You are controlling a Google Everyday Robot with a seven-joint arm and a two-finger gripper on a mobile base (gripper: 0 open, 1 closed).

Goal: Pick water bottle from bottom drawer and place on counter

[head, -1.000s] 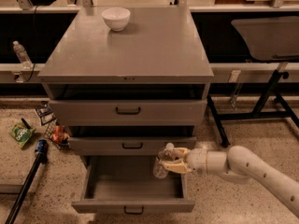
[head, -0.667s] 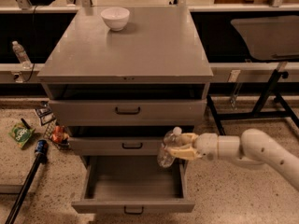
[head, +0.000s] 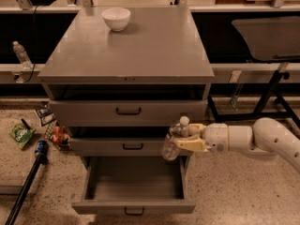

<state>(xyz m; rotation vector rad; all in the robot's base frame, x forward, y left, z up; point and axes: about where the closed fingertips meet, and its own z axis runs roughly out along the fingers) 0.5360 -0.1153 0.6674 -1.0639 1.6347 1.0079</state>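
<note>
The water bottle point(head: 172, 140), clear with a white cap, is held tilted in my gripper point(head: 183, 138), which is shut on it. It hangs in the air at the right front of the cabinet, level with the middle drawer. The bottom drawer point(head: 133, 205) is pulled out below and its inside shows nothing in it. The grey counter point(head: 140, 50) tops the cabinet above. My white arm point(head: 253, 137) reaches in from the right.
A white bowl point(head: 116, 18) stands near the counter's back, left of centre. A slim clear bottle point(head: 20, 54) stands on the left ledge. Snack packets point(head: 21, 136) and a can lie on the floor at the left. A dark tabletop on a stand point(head: 274, 39) is at the right.
My gripper has lifted the bottle up from the drawer's right side to the height of the middle drawer.
</note>
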